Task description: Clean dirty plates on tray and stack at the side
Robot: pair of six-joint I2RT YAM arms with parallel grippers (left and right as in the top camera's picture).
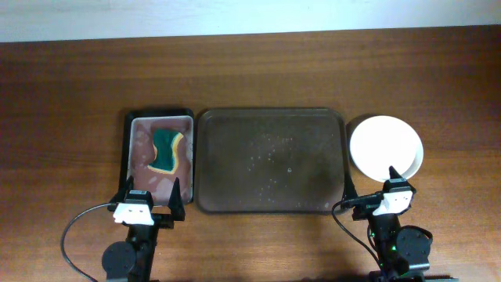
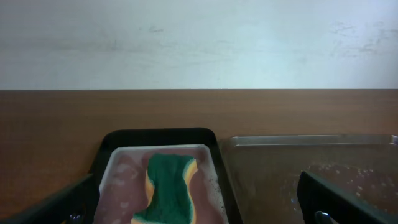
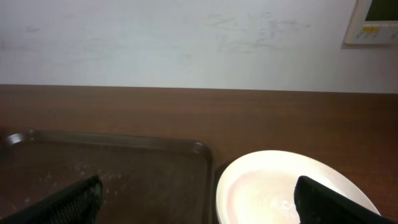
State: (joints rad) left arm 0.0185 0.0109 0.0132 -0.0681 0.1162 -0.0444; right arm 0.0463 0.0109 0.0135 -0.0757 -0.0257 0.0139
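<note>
The large dark brown tray [image 1: 270,160] lies mid-table with only water droplets and foam specks on it; it shows in the left wrist view [image 2: 311,165] and the right wrist view [image 3: 112,168]. White plates [image 1: 386,146] sit stacked on the table right of the tray, also in the right wrist view [image 3: 280,186]; I cannot tell how many. My left gripper [image 1: 150,202] is open and empty at the near end of the small black tray. My right gripper [image 1: 376,196] is open and empty, just in front of the plates.
A small black tray [image 1: 129,145] with reddish soapy water holds a green and yellow sponge [image 1: 167,149], seen also in the left wrist view [image 2: 166,186]. Brown wooden table [image 1: 70,102] all round; a white wall stands at the far edge.
</note>
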